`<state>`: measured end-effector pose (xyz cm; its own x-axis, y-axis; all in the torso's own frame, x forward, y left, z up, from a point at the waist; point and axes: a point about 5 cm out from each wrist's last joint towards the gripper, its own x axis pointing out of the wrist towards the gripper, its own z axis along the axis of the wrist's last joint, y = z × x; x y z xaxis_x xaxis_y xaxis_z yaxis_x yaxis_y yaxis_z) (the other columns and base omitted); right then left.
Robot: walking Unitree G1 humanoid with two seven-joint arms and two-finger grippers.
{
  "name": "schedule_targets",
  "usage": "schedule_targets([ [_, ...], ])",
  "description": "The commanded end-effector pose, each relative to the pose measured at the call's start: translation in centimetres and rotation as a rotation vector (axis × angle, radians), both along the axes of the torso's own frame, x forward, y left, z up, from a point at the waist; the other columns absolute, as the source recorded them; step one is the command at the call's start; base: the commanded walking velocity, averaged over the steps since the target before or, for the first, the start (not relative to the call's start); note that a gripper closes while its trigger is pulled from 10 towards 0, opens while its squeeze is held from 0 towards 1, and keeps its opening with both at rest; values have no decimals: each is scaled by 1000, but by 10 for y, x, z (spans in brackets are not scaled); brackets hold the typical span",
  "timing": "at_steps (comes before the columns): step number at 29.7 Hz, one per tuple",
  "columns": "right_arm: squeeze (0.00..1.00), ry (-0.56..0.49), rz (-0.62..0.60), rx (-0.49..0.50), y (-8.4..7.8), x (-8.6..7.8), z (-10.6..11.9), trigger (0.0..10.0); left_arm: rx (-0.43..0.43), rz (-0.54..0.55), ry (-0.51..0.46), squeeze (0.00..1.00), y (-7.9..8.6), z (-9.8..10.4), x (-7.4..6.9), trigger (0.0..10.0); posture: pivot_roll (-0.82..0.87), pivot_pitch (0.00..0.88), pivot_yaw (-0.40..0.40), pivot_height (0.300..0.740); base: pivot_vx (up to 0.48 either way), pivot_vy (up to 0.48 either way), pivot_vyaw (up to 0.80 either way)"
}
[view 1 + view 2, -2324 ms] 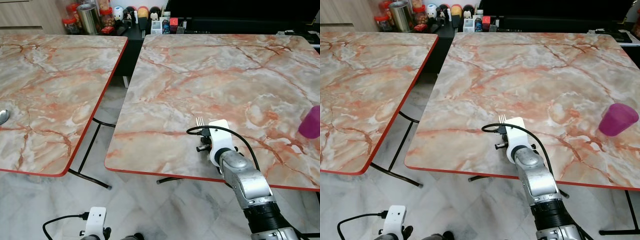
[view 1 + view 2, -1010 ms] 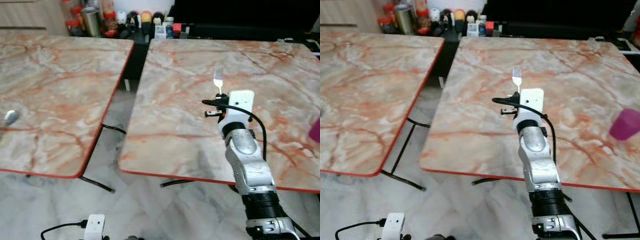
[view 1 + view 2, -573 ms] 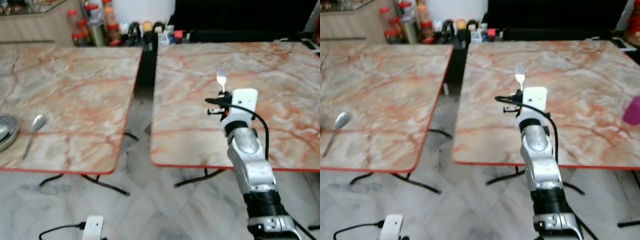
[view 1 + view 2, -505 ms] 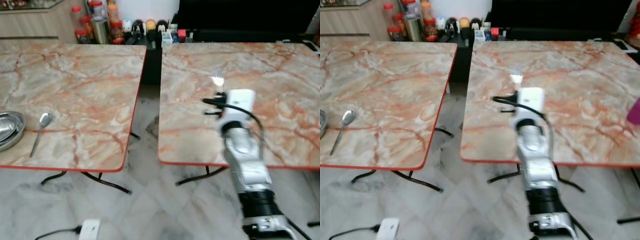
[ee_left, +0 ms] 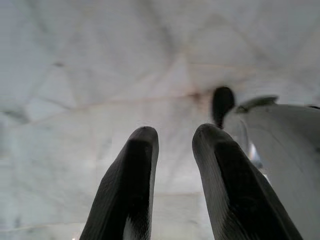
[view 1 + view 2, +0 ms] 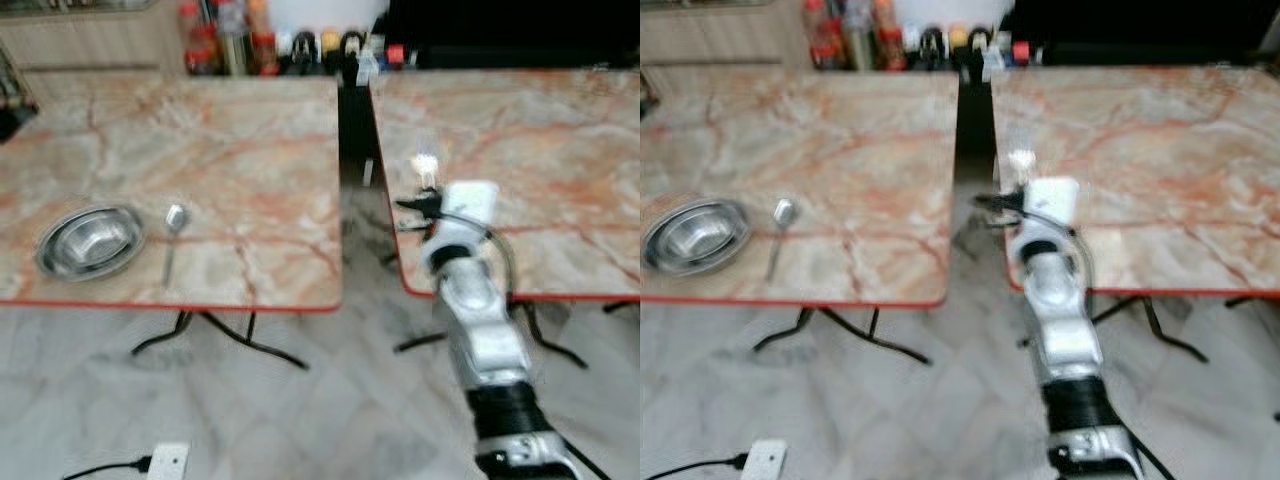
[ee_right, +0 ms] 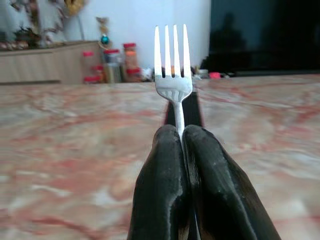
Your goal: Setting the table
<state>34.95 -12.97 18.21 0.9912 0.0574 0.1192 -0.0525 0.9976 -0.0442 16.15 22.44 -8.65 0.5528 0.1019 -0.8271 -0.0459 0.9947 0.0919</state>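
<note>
My right gripper is shut on the handle of a silver fork, held tines up. In the eye views the fork hovers over the near left corner of the right marble table. On the left marble table a steel bowl sits near the front edge, and a spoon lies just to its right. My left gripper hangs low over the floor, open, with nothing between its fingers.
A narrow gap separates the two red-edged tables, with black metal legs under them. Jars and bottles line a low shelf at the back, beside a black cabinet. Pale marble floor lies in front.
The whole view has swung left and is blurred, so the camera moved. The left table's bowl and spoon have come fully into view. The fork stays gripped and upright.
</note>
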Motion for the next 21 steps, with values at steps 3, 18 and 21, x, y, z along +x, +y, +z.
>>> schedule_targets([
  [3,0,-3,-41,-3,-13,0,-1,10000,-8,-11,32,0,-8,-5,-6,10000,3,128,43,740,0,480,0],
  [18,0,-22,-43,18,-12,0,1,10000,-8,-26,13,0,-16,-2,4,10000,2,114,46,740,0,477,0],
  [21,0,-23,-42,16,-12,0,1,10000,-7,-27,10,0,-15,-2,5,10000,2,111,46,740,0,400,0],
])
